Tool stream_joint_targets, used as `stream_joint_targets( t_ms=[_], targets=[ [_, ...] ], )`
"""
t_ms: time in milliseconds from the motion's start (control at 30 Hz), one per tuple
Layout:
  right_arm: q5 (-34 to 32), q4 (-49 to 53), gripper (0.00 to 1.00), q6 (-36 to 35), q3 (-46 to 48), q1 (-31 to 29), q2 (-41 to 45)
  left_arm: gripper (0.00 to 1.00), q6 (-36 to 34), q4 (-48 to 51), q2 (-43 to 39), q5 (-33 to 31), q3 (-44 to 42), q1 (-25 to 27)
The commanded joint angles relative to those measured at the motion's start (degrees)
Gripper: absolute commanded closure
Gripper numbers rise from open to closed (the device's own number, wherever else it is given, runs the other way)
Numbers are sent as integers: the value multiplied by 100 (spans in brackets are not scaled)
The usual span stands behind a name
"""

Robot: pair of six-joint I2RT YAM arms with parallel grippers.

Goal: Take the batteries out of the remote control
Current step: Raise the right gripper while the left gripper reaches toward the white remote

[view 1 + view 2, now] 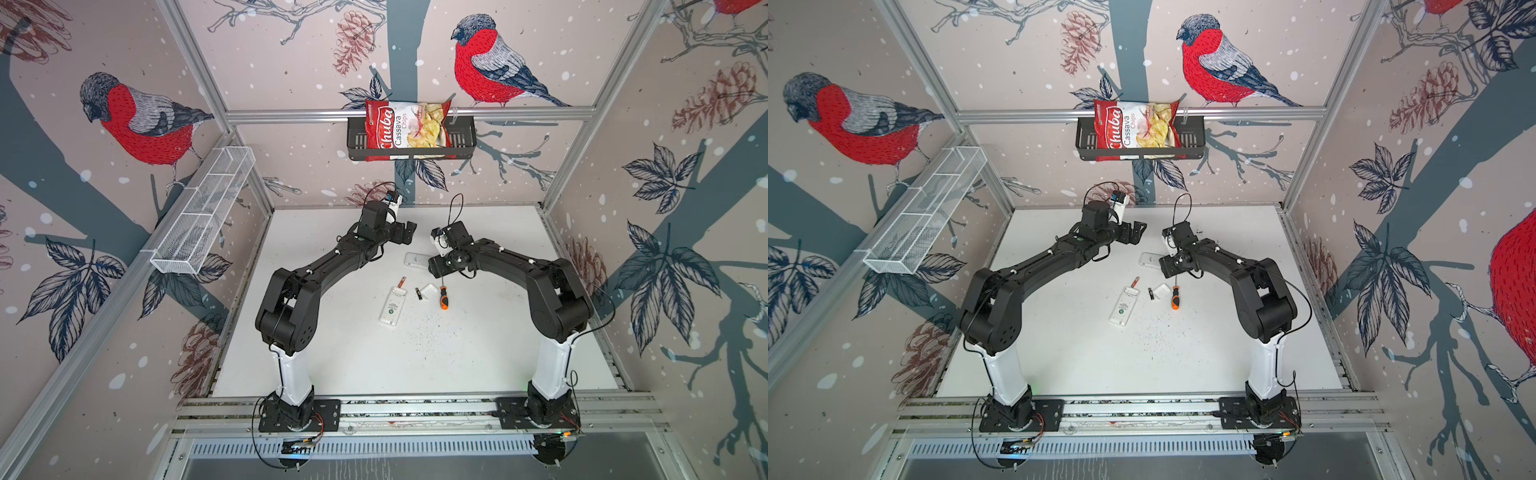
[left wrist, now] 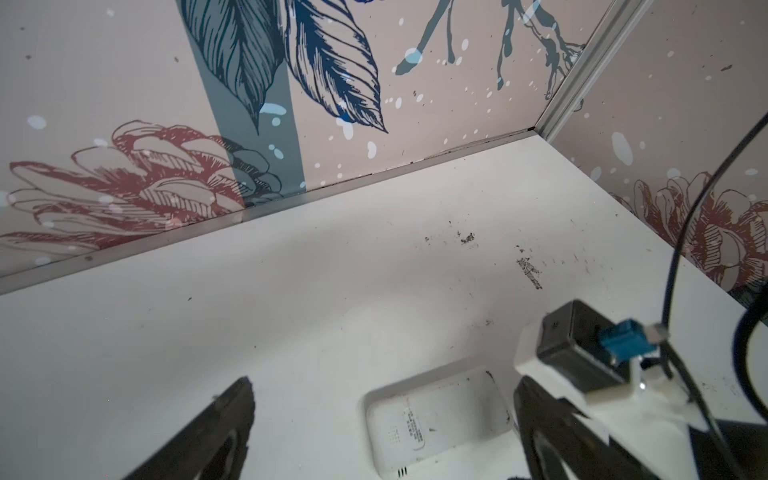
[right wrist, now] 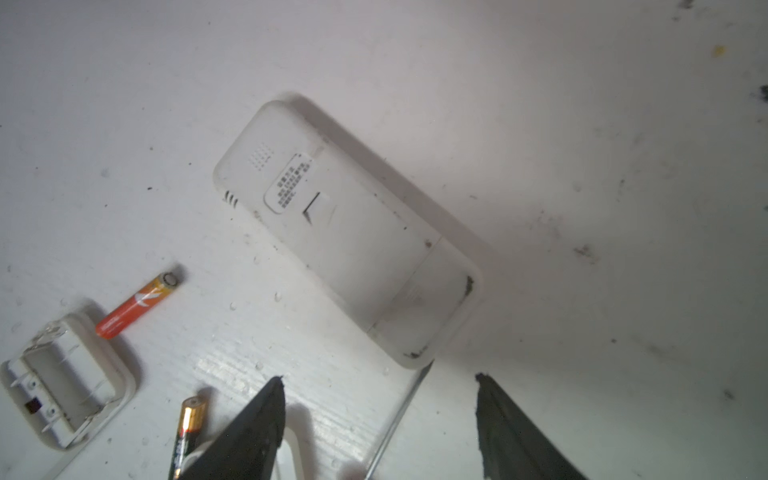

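A white remote control [image 1: 415, 259] [image 3: 345, 237] lies face down at mid-table with its back cover shut. My right gripper [image 1: 434, 268] [image 3: 379, 378] hovers open just short of its near end, gripping nothing. My left gripper [image 1: 405, 232] [image 2: 382, 386] hangs wide open above its far end [image 2: 436, 419]. A second white remote [image 1: 392, 307] [image 3: 62, 386] lies nearer the front, its compartment open and empty. Two batteries lie loose on the table. One is orange [image 1: 402, 282] [image 3: 139, 305] and one is black and copper [image 1: 419, 294] [image 3: 189, 432].
An orange-and-black screwdriver [image 1: 444, 297] lies beside a loose white cover [image 1: 429, 289], its metal shaft [image 3: 399, 415] reaching between my right fingers. A black basket [image 1: 465, 139] holding a chips bag hangs on the back wall. A white wire basket [image 1: 203, 212] hangs on the left wall.
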State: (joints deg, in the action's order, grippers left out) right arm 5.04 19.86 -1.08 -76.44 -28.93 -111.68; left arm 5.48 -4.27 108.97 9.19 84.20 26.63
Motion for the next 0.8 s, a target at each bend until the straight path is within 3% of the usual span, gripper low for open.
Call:
stream_joint_targets(
  t_ms=[0,500,767],
  targets=[
    [54,-209,27,108,106,1,30,4,-416,694,264,205,467,-76],
    [-117,-342,28,169,122,168,-358,4,-1040,761,846,1123,810,-325],
    [-122,-429,29,310,28,464,-385,4,-1918,1027,1162,1404,931,-213]
  ],
)
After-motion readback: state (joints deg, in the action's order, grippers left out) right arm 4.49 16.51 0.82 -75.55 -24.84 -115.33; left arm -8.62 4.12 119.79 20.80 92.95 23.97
